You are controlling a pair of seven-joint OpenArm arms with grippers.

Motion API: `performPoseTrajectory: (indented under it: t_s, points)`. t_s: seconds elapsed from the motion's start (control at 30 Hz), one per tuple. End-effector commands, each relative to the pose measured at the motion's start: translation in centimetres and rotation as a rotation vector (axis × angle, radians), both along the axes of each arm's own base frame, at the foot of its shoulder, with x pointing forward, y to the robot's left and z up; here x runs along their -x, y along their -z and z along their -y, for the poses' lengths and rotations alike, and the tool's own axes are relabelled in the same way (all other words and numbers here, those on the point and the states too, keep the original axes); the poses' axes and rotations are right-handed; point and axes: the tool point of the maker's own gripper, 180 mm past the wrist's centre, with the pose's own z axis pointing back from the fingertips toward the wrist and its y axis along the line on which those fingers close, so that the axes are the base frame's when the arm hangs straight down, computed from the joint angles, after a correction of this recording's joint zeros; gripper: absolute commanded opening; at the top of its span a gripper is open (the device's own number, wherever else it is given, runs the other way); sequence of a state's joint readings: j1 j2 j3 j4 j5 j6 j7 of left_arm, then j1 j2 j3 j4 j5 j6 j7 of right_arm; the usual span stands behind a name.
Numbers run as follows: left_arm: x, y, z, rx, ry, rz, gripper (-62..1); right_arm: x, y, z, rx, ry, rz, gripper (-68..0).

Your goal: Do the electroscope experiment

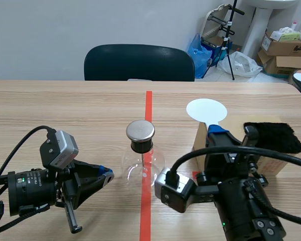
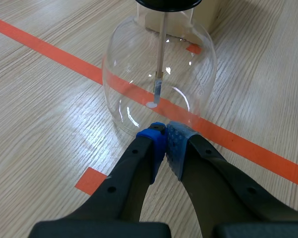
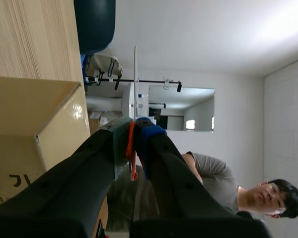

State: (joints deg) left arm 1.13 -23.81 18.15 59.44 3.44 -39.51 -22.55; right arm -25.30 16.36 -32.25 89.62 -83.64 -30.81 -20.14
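The electroscope [image 1: 140, 153] is a clear glass flask with a black neck and a round metal cap, standing on the red tape line mid-table. My left gripper [image 1: 107, 175] lies low to its left, shut on nothing. In the left wrist view its tips [image 2: 165, 135] sit just short of the flask's glass wall [image 2: 124, 74], and a thin rod with foil [image 2: 158, 91] hangs inside. My right gripper [image 1: 218, 131] is shut on the orange handle [image 3: 132, 148] of a white disc [image 1: 206, 110], held flat over a cardboard box [image 1: 203, 145]. A black cloth [image 1: 272, 136] lies on that box.
A dark chair [image 1: 139, 63] stands behind the table's far edge. Boxes and bags [image 1: 281, 50] clutter the floor at the back right. The right wrist view shows the cardboard box [image 3: 35, 124] beside the gripper and a person [image 3: 223, 183] beyond it.
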Motion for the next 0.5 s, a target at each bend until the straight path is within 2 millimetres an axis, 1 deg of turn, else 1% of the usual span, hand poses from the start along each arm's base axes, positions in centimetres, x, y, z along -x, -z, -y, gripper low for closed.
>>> performPoseTrajectory:
  t_s: [0.0, 0.13, 0.47]
  points:
    - [-0.29, -0.8, 0.35, 0.028, -0.003, 0.018, -57.1, -0.38, -0.71, 0.55, -0.003, 0.02, 0.027, -66.6]
    - [-0.29, -0.8, 0.35, 0.028, -0.003, 0.018, -57.1, -0.46, -0.74, 1.17, -0.004, 0.055, 0.029, -66.6]
    - [-0.29, -0.8, 0.35, 0.028, -0.003, 0.018, -57.1, -0.46, -0.74, 1.2, -0.004, 0.056, 0.029, -66.6]
